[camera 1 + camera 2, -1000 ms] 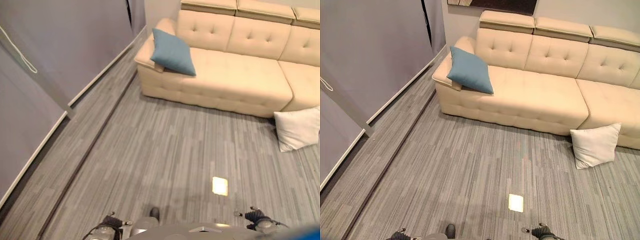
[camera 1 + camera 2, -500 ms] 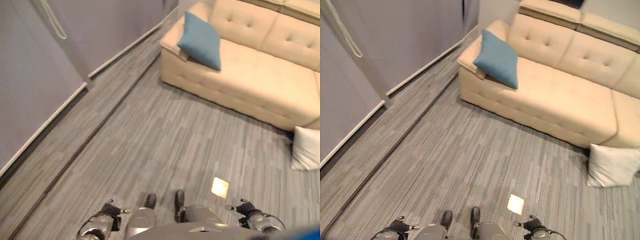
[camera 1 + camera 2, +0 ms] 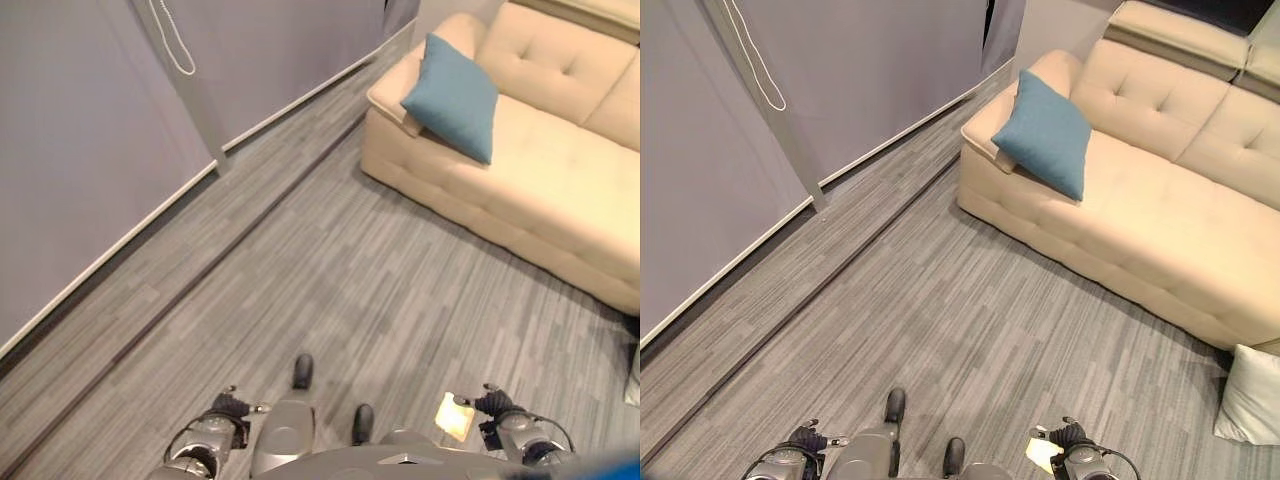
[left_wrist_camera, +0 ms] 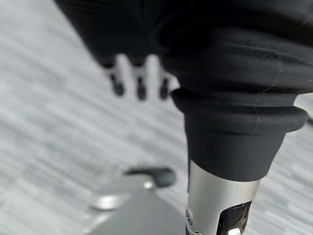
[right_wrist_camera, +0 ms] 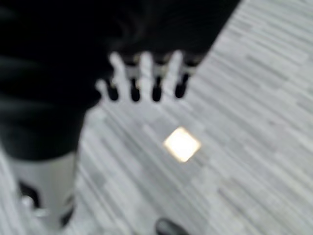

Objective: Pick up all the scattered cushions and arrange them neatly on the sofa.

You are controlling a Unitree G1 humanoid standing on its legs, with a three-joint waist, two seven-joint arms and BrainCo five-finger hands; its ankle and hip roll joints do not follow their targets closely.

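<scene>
- Sofa (image 3: 1160,210), cream and tufted, fills the upper right of the head views; its right end is cut off by the frame edge.
- Blue cushion (image 3: 1045,135) leans against the sofa's left armrest, on the seat.
- White cushion (image 3: 1250,400) lies on the floor at the lower right, just beside the sofa front; it is cut off by the frame edge.
- Grey plank floor (image 3: 970,330) lies open between the wall (image 3: 860,70) at upper left and the sofa.
- Left hand (image 4: 139,81) hangs over the floor, fingers straight, holding nothing.
- Right hand (image 5: 146,78) likewise, fingers straight and empty, above a bright light patch (image 5: 182,144) on the floor.
</scene>
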